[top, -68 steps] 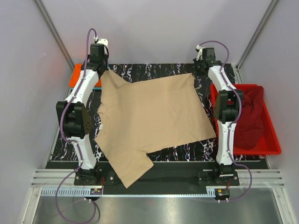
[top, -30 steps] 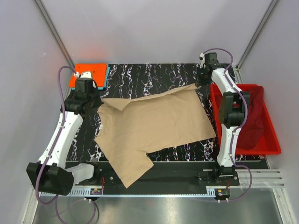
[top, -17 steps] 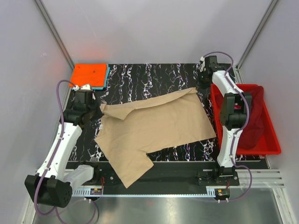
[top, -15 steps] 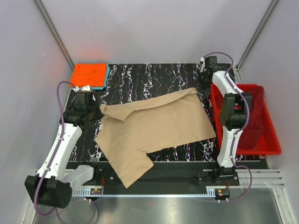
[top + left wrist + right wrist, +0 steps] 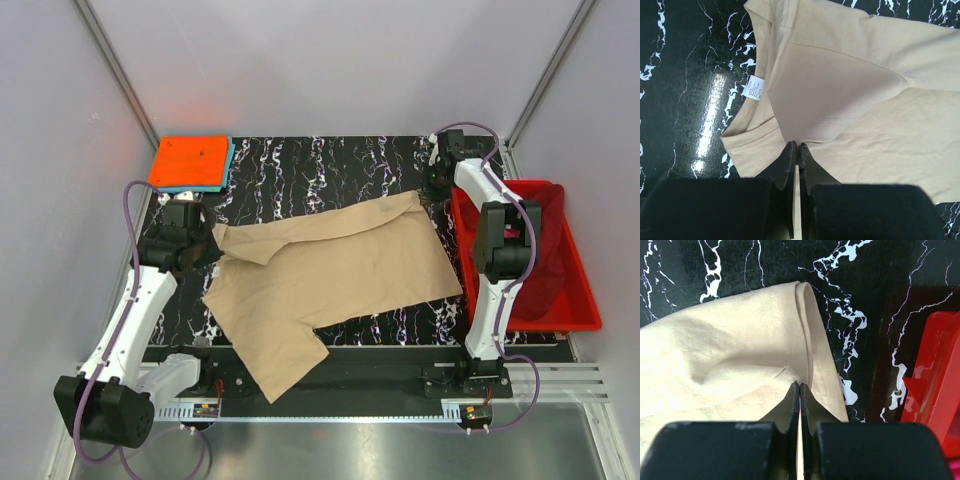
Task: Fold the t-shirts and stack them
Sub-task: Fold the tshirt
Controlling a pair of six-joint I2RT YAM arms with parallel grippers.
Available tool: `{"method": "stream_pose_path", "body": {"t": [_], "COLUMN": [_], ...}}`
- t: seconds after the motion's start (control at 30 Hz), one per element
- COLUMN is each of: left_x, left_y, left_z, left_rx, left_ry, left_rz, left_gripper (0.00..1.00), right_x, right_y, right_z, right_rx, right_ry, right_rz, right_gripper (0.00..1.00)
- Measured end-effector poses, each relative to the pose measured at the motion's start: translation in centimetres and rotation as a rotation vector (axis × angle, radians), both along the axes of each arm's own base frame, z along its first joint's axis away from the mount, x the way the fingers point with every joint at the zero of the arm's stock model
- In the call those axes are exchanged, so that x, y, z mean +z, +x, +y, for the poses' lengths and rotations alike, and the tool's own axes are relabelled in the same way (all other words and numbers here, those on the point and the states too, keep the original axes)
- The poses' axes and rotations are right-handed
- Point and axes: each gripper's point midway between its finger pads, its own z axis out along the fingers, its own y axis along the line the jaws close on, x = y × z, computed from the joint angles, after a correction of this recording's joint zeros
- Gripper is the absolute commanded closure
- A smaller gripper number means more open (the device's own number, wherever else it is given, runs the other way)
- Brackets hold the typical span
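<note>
Both hands are clamped shut on the tan t-shirt [image 5: 330, 270], left hand [image 5: 798, 150] and right hand [image 5: 799, 387] each pinching an end of its far edge. They've dragged that edge back across the desk [image 5: 320, 165], doubling the cloth over just below them, so the first fold is under way.

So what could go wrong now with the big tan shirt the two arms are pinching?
The left gripper and right gripper each pinch only a thin bit of the large tan cloth t-shirt, so a corner might slip out. The left side is folded further over than the right, so the fold could come out crooked. One sleeve hangs past the near edge of the black marbled table and might drag.
</note>
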Motion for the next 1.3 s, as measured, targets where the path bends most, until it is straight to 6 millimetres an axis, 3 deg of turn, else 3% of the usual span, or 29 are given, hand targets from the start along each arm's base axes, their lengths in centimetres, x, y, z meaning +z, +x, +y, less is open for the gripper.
{"method": "stream_pose_path", "body": {"t": [0.17, 0.2, 0.23, 0.27, 0.3, 0.37, 0.5, 0.6, 0.67, 0.7, 0.8, 0.93, 1.0, 1.03, 1.2, 1.3], "left_x": [-0.6, -0.7, -0.7, -0.7, -0.8, -0.6, 1.4, 2.8, 2.9, 2.5, 0.4, -2.2, -2.6, -2.7, -3.0, -4.0], "left_y": [-0.5, -0.6, -0.6, -0.8, -1.1, -1.7, -2.5, -1.3, 0.2, 1.3, 4.5, 8.1, 10.0, 10.9, 15.1, 16.4], "left_z": [0.1, 0.1, 0.1, 0.1, 0.2, 0.5, 1.6, 1.9, 2.1, 2.1, 2.7, 3.8, 4.3, 4.4, 4.2, 3.7], "left_rx": [0.008, 0.008, 0.006, 0.012, 0.02, 0.043, 0.091, 0.104, 0.105, 0.102, 0.086, 0.068, 0.055, 0.045, -0.021, -0.06], "left_ry": [0.001, 0.001, 0.002, 0.0, -0.002, 0.002, 0.027, 0.04, 0.046, 0.051, 0.075, 0.104, 0.124, 0.133, 0.173, 0.199], "left_rz": [0.024, 0.026, 0.029, 0.033, 0.04, 0.044, -0.013, -0.065, -0.076, -0.074, -0.024, 0.054, 0.055, 0.053, 0.051, 0.069], "left_gripper": [1.0, 0.72, 0.56, 0.44, 0.34, 0.19, 0.17, 0.19, 0.27, 0.32, 0.34, 0.34, 0.38, 0.45, 0.47, 0.49], "right_x": [-0.7, -0.9, -1.0, -1.1, -1.2, -1.0, 0.7, 2.4, 3.0, 3.2, 2.6, 0.5, -0.4, -0.7, -1.1, -1.5], "right_y": [-0.9, -1.2, -1.6, -1.8, -2.0, -2.6, -2.9, -1.9, -0.6, 0.2, 2.3, 2.9, 2.8, 2.9, 4.0, 4.2], "right_z": [-0.4, -0.5, -0.8, -0.9, -1.2, -1.7, -1.9, -1.3, -0.8, -0.6, 0.1, 0.6, 0.6, 0.6, 0.7, 0.7], "right_rx": [-0.014, -0.019, -0.031, -0.038, -0.053, -0.083, -0.113, -0.108, -0.1, -0.099, -0.085, -0.07, -0.068, -0.066, -0.061, -0.056], "right_ry": [-0.02, -0.025, -0.034, -0.043, -0.055, -0.072, -0.072, -0.038, -0.012, 0.001, 0.034, 0.053, 0.051, 0.051, 0.055, 0.052], "right_rz": [0.024, 0.035, 0.049, 0.058, 0.069, 0.088, 0.059, 0.004, -0.03, -0.045, -0.063, -0.032, -0.012, -0.005, -0.011, -0.006], "right_gripper": [0.88, 0.79, 0.75, 0.7, 0.58, 0.5, 0.42, 0.41, 0.41, 0.42, 0.43, 0.43, 0.45, 0.47, 0.5, 0.51]}}
